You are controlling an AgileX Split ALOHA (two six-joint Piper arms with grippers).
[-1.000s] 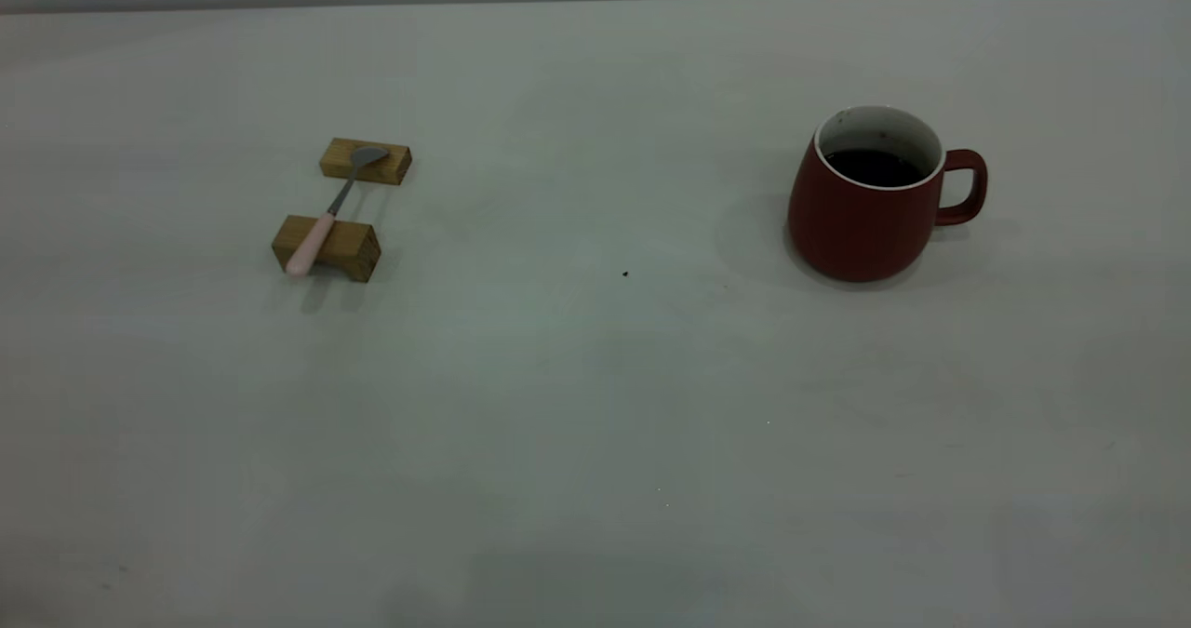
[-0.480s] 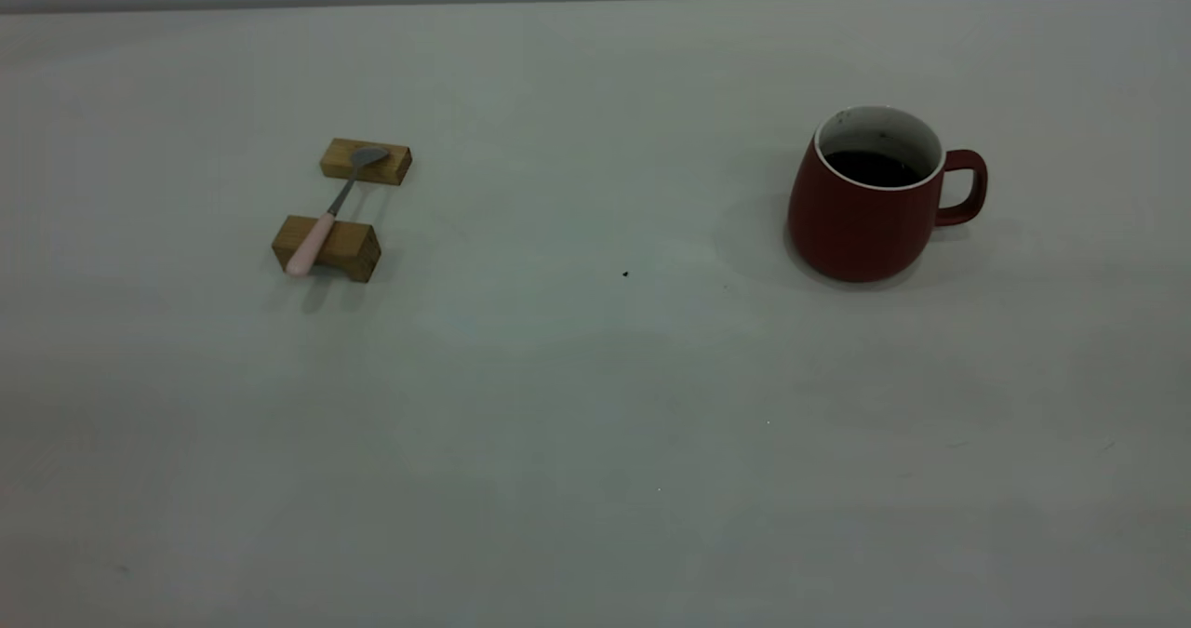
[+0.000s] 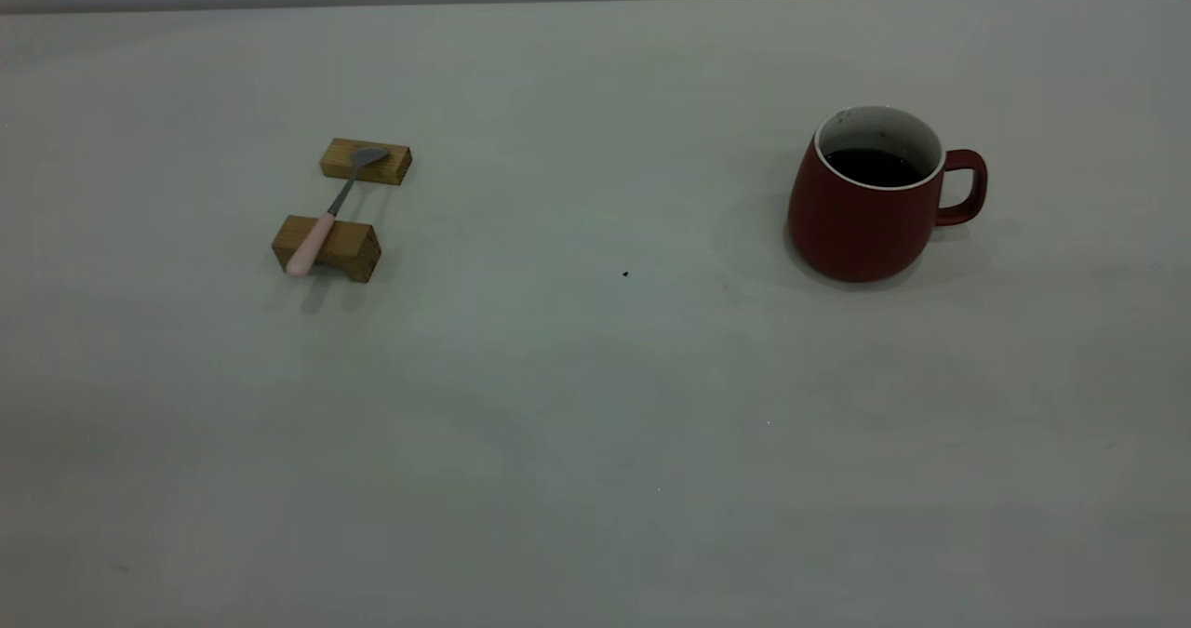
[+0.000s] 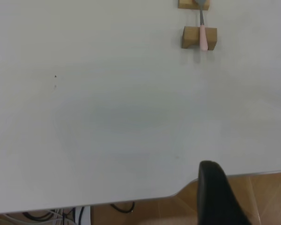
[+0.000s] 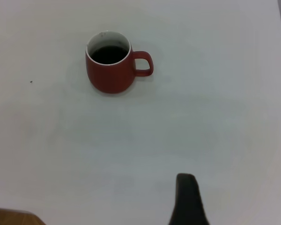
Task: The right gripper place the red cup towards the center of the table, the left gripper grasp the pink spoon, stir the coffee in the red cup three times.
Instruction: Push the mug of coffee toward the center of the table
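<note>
At the left of the large plain off-white table (image 3: 577,405), two small wooden blocks (image 3: 327,247) lie one behind the other, well apart from anything else. The small slim pink spoon (image 3: 326,214) bridges them, its pale pink handle on the nearer block and its grey metal bowl on the farther one. A tiny dark speck (image 3: 624,274) sits on the bare tabletop near the middle. Towards the right stands the dark red rounded ceramic cup (image 3: 863,205), upright, with a white interior, its loop handle pointing right. The dark, almost black coffee (image 3: 873,167) sits below the thin white rim.

Neither arm shows from outside. By its wrist camera, the left gripper (image 4: 246,197) hangs over the near table edge, far from the spoon, showing two dark fingers set wide apart. Only one finger of the right gripper (image 5: 189,201) shows, cut off, so I cannot tell its spread.
</note>
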